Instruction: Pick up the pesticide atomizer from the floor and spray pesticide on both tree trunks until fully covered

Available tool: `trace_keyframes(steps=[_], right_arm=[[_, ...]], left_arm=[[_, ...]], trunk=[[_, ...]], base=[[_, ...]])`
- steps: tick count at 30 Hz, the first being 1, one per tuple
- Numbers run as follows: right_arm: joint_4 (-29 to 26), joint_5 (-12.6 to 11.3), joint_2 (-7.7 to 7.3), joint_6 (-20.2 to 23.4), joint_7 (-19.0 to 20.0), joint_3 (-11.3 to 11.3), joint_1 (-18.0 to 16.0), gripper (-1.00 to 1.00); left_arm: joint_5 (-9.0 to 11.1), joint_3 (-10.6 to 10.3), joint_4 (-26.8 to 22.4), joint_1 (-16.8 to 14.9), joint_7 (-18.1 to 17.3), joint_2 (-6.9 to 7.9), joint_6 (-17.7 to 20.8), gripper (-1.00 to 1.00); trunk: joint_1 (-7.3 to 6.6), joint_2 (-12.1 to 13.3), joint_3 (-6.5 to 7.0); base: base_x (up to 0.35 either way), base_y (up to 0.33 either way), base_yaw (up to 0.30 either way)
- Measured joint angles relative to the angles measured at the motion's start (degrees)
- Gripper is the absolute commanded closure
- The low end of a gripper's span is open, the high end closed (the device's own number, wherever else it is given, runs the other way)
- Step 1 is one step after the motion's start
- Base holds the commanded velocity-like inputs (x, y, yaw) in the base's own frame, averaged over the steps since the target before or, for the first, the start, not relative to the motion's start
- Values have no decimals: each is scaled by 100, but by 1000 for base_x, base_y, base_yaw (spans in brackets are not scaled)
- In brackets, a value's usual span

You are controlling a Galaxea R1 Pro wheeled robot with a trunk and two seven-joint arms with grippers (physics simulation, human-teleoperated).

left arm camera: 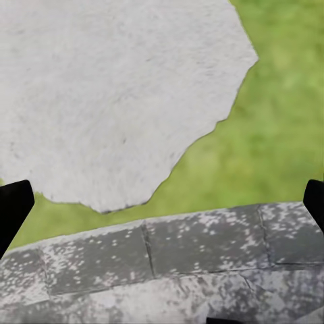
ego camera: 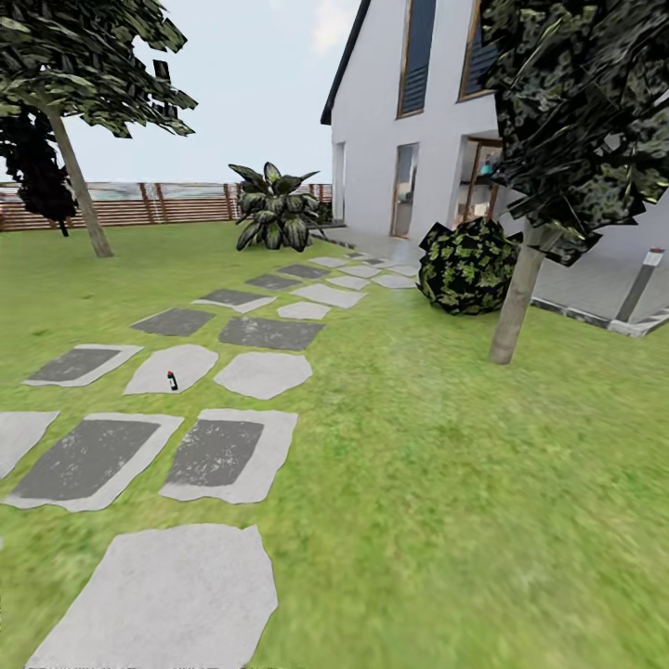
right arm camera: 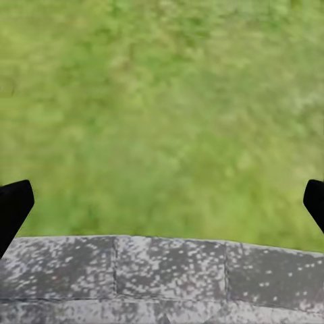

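On a pale stepping stone (ego camera: 172, 367) left of centre, well ahead of the robot, the pesticide atomizer (ego camera: 172, 379) stands upright. Both trees' trunks (ego camera: 82, 190) (ego camera: 517, 295) lie farther off. Left gripper (left arm camera: 162, 202) and right gripper (right arm camera: 162, 202) are spread wide, empty. Risk: the bottle is tiny and narrow-based; a misaligned approach could tip it.

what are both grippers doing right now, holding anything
Left gripper: open, empty, fingers wide apart above a stepping stone.
Right gripper: open, empty, above the grass.
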Motion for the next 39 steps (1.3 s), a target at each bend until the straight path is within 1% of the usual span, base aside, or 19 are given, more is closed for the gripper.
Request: trace_keyframes(steps=[8, 12, 22, 39], right_arm=[[-2, 2, 1, 0, 4, 7, 0, -100], [-2, 8, 4, 0, 4, 22, 0, -100], [-2, 9, 9, 0, 4, 33, 0, -100], [-2, 9, 9, 0, 4, 34, 0, -100]], left_arm=[[2, 0, 2, 0, 0, -1, 0, -100], [4, 0, 0, 0, 0, -1, 0, -100], [8, 0, 0, 0, 3, -1, 0, -100], [9, 9, 9, 0, 0, -8, 0, -100]], trunk=[[176, -321, -144], [264, -481, -207], [483, -882, -354], [857, -1564, -658]], base=[[0, 0, 20], [0, 0, 155], [0, 0, 256], [0, 0, 276]])
